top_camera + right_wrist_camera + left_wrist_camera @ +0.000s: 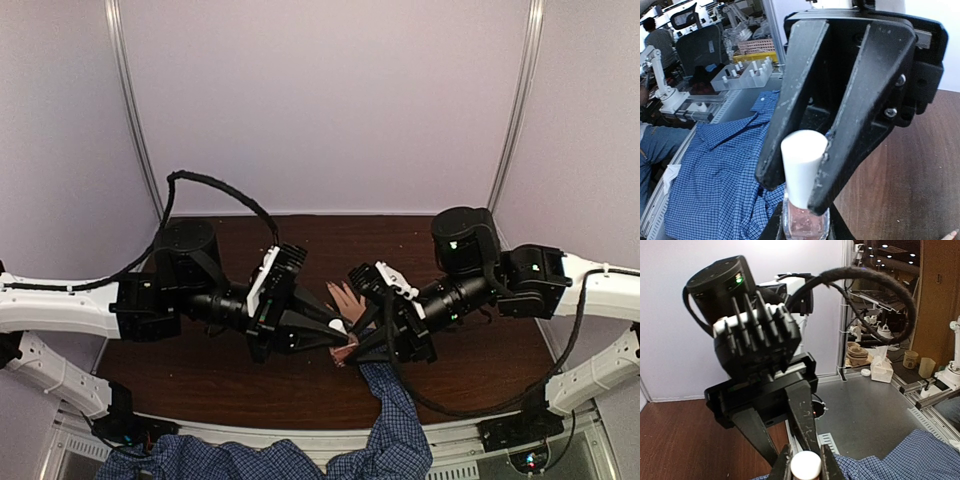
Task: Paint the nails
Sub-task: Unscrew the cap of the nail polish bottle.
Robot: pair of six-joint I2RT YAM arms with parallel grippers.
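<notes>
The left pincer [805,469] squeezes the white cap [802,157] of a little bottle [806,225], and the right pincer [356,345] holds the little bottle. The nails [333,290] sit just past both pincers, on a hand [348,302].

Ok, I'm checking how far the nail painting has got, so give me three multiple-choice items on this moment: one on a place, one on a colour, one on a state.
1. Where is the hand?
A. Middle of the table
B. Far left corner
C. Off the table

2. What colour is the cap?
A. Red
B. Black
C. White

3. What state is the cap in?
A. Off, lying on the table
B. On the bottle, left gripper shut on it
C. On the bottle, untouched

Answers:
1 A, the top view shows it mid-table.
2 C, both wrist views show it white.
3 B, the right wrist view shows it clamped and seated on the bottle.
</notes>
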